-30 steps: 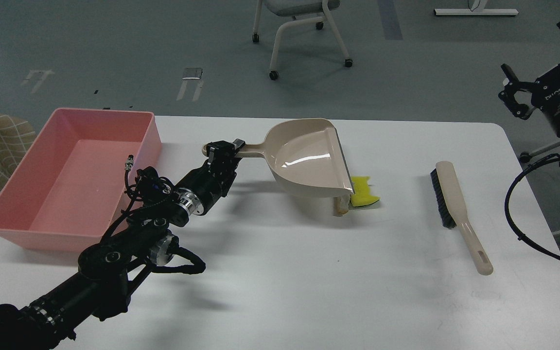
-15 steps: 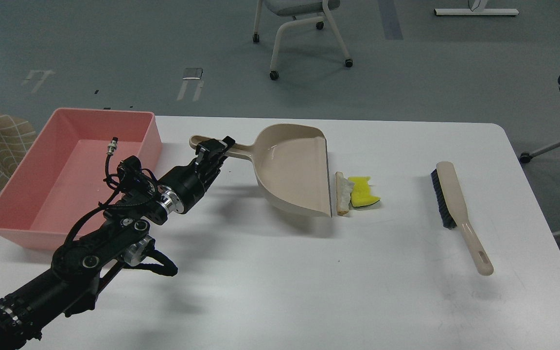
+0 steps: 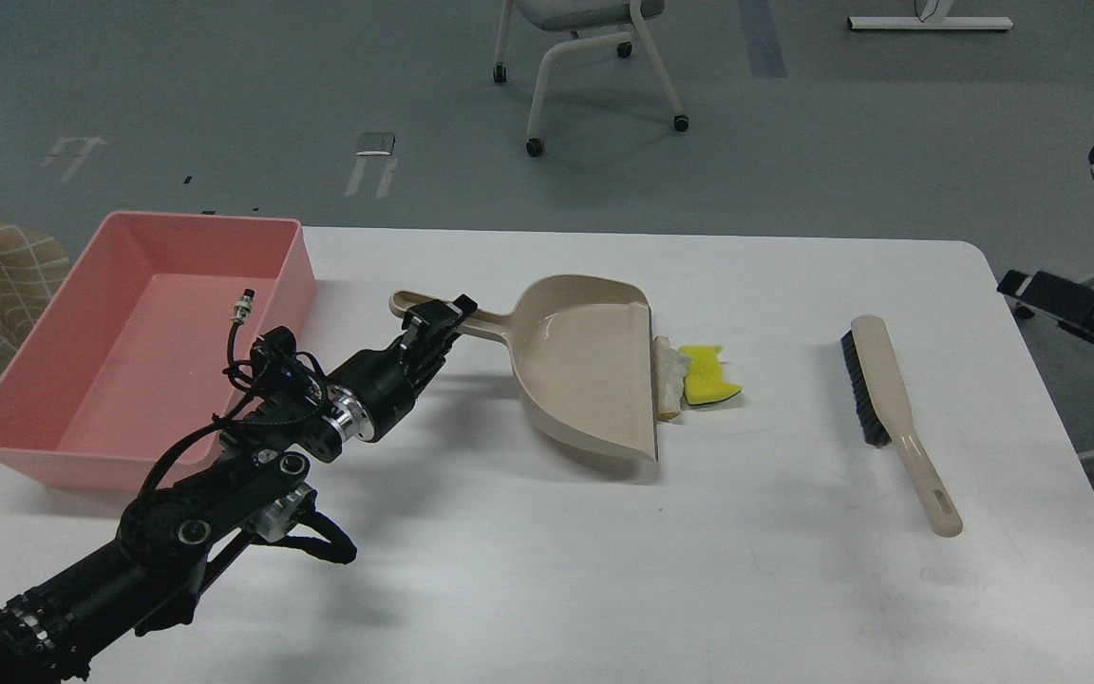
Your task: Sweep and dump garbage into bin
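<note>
Beige dustpan, clamped in the left gripper, had slid right against the bread and sponge. Brush lay untouched; the right gripper had returned, state unclear.

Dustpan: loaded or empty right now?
Empty: the dustpan shows a bare pan; the bread slice and yellow sponge lie on the table at its lip.

looks like a robotics lab or test room in an office-type bldg. grey smooth floor w/ tape marks, a rolling chair on castors pushed back, base of another desk or stand at the far edge. plain white table laid out like a test bench: pink tray, beige dustpan, brush. black robot arm w/ exposed cables reaches over it. no home furnishings, bare & functional.
</note>
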`<state>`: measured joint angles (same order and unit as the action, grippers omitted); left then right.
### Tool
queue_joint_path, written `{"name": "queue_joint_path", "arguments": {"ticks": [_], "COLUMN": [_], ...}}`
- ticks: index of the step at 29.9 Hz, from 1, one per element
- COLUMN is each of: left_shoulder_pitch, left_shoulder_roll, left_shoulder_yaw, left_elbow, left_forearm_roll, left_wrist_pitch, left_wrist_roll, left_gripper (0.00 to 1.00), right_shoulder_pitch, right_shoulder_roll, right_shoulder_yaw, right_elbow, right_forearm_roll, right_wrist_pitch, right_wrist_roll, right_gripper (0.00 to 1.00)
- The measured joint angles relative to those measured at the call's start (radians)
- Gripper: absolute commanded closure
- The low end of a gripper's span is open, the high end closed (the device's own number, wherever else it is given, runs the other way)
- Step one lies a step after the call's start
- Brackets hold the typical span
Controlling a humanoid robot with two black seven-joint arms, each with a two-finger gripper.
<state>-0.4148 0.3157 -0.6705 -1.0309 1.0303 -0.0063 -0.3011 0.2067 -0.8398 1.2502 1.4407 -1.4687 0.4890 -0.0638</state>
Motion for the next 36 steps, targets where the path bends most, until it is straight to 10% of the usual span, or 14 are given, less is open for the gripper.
{"name": "queue_joint_path", "arguments": {"ticks": [6,27,36], "left_shoulder_pitch": [0.001,0.005,0.005], "left_shoulder_roll": [-0.013,-0.026,-0.027], "left_shoulder_yaw": [0.005,0.006,0.006], "left_elbow": [0.000,0.000,0.000], "left_forearm_roll": [0.014,0.014,0.014], "left_wrist_pitch": [0.008,0.014,0.014], "left_wrist_roll": [0.000,0.007,0.008], "left_gripper": [1.00,0.99,0.99], "right_shoulder_pitch": [-0.040,-0.111,-0.128], "right_shoulder_roll": [0.036,0.078,0.087], "right_shoulder_yaw": [-0.033,-0.127,-0.130], "right_elbow": [0.018,0.082,0.080], "right_forearm_roll": [-0.080,-0.167,-0.170], "right_wrist_pitch": [-0.001,-0.001,0.000], "right_wrist_roll": [-0.016,-0.018,-0.031], "right_gripper": [0.28,0.29,0.54]}}
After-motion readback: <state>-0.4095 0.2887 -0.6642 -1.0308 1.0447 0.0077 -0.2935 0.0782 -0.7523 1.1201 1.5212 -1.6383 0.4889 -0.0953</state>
